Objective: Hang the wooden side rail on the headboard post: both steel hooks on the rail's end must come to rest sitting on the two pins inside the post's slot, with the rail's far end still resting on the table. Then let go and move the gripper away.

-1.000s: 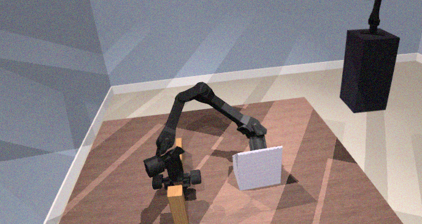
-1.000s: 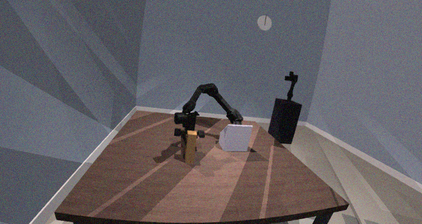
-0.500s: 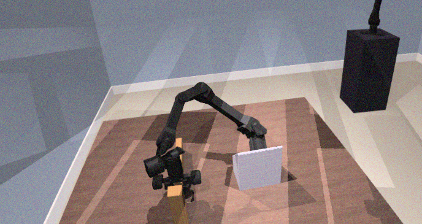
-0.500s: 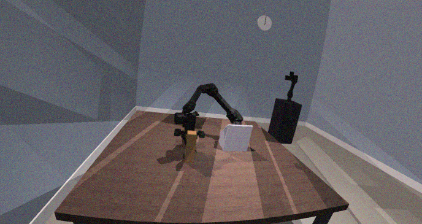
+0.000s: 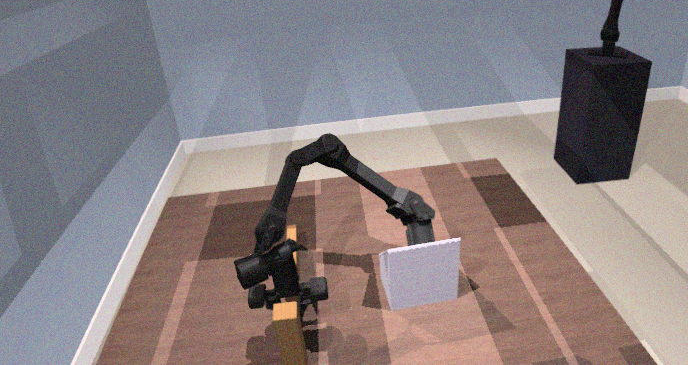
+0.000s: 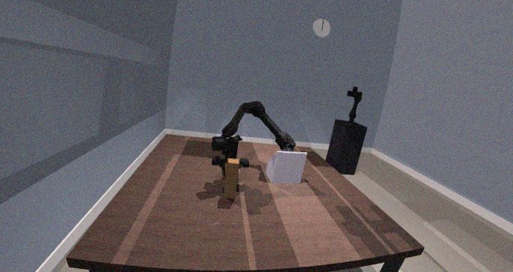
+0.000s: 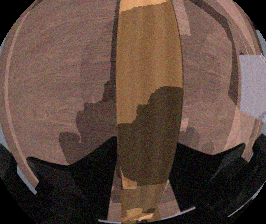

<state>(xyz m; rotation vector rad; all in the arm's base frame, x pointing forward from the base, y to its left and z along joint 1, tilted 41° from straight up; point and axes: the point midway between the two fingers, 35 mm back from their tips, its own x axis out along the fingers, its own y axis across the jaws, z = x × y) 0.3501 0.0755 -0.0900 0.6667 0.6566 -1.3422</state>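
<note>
The wooden headboard post (image 5: 292, 339) (image 6: 231, 180) stands upright on the table, close in front of the gripper. The wooden side rail (image 5: 291, 234) (image 7: 149, 55) runs back from the gripper, and its far part shows behind the arm in the top view. My gripper (image 5: 293, 299) (image 7: 137, 140) is closed on the rail near the post, with the fingers against the wood at both sides in the wrist view. The steel hooks, the slot and the pins are hidden, so I cannot tell how the hooks sit. The rail's contact with the table is not visible.
A white wedge-shaped block (image 5: 422, 277) (image 6: 287, 168) (image 7: 260, 85) stands on the table to the right of the gripper, in front of the arm's base. A dark pedestal (image 5: 600, 119) (image 6: 347, 147) with a second black arm stands on the floor beyond the table's right side.
</note>
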